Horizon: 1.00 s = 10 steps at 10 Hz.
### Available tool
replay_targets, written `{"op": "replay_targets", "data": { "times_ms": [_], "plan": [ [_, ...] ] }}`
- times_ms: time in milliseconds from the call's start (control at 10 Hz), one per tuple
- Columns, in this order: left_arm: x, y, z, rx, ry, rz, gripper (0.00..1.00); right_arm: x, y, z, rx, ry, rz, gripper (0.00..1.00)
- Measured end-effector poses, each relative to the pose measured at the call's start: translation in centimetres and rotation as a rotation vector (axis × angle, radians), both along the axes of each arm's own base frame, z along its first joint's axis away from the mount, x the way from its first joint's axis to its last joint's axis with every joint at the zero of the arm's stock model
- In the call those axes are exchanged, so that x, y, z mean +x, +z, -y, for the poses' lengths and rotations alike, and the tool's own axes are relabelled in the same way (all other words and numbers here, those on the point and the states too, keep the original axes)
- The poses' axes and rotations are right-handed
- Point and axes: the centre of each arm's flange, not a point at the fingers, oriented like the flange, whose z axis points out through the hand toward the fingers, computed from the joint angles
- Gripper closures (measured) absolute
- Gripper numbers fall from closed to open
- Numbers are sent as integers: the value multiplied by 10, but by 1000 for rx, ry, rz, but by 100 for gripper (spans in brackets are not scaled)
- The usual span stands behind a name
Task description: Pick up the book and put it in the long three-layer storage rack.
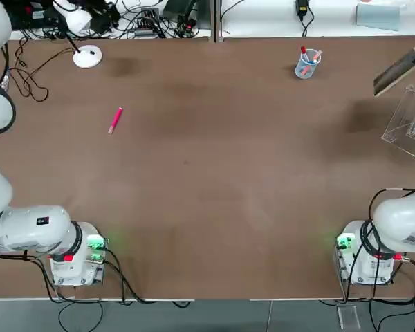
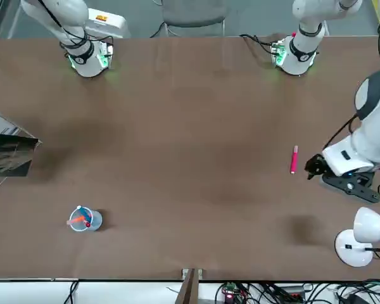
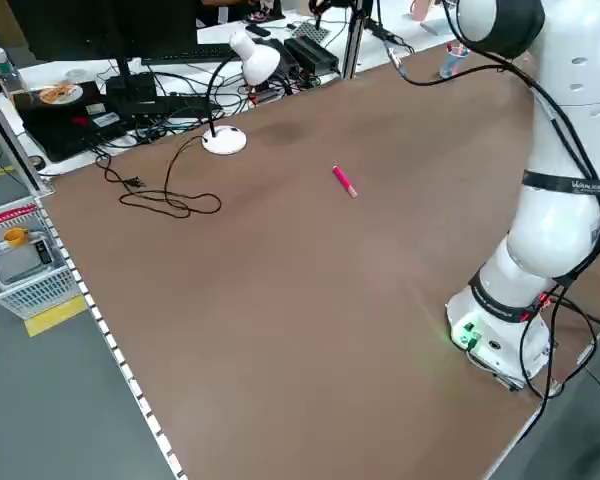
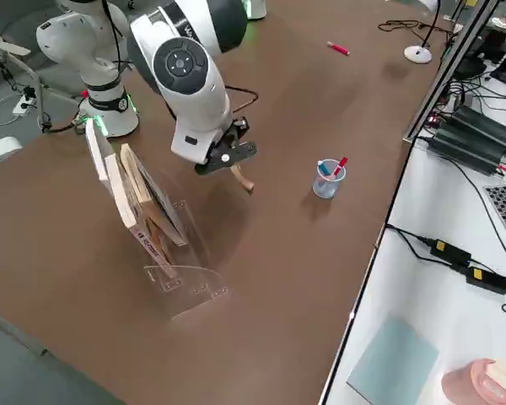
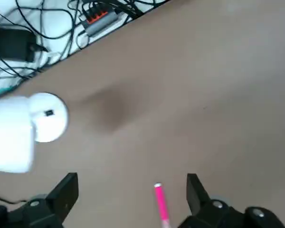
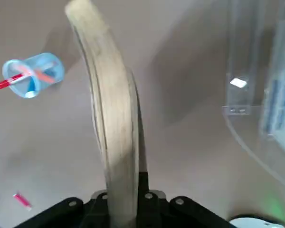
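Book in its clamped jaws, the right gripper is up over the table; the clear storage rack, with books inside, stands to one side of those jaws. Across from it, on their other side, is the pen cup. The left gripper has its jaws apart, a pink marker on the tabletop visible between them.

Brown table bearing pink marker
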Motion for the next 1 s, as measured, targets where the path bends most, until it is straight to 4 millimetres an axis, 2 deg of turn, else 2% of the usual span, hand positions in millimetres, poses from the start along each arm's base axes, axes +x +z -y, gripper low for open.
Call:
{"op": "replay_targets", "data": {
  "times_ms": [200,500,700,1000],
  "plan": [
    [1,3,-23,-17,24,-12,0,-3,-2,20,-60,-1,-26,84],
    [-3,-4,-53,-113,219,-62,0,-4,5,42,-90,-11,-36,84],
    [-12,-5,-55,-112,277,-74,0,-3,6,49,-105,-6,-36,84],
    [-37,4,-46,-88,310,-78,0,-2,0,62,-139,-1,-55,84]
  ]
}}
